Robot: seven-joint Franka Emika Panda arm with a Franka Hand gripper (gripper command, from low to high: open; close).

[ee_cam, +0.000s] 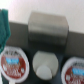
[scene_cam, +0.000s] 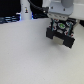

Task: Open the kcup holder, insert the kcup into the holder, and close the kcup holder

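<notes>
Exterior view: I am watching the gripper (scene_cam: pixel 59 36) hanging over the white table (scene_cam: pixel 30 60), toward the exterior view's right. Under it two dark blocks of the kcup holder are standing apart, with something pale showing between them. A small green patch is sitting just above the blocks. That may be part of the gripper (scene_cam: pixel 61 23), though the picture is too soft for me to be sure. A white post (scene_cam: pixel 26 10) is standing at the far edge, well apart from the arm.

Wrist view: I am looking down on what I take to be the kcup holder (ee_cam: pixel 20 40), a dark surface. Two pods with reddish-white tops (ee_cam: pixel 15 62) are sitting in it, with a grey block (ee_cam: pixel 47 30) near them. No drawer front is showing here.

I am judging this as the start or the carry. Next I am wanting a clear sight of the holder's front panel, then a straight, level pull.
</notes>
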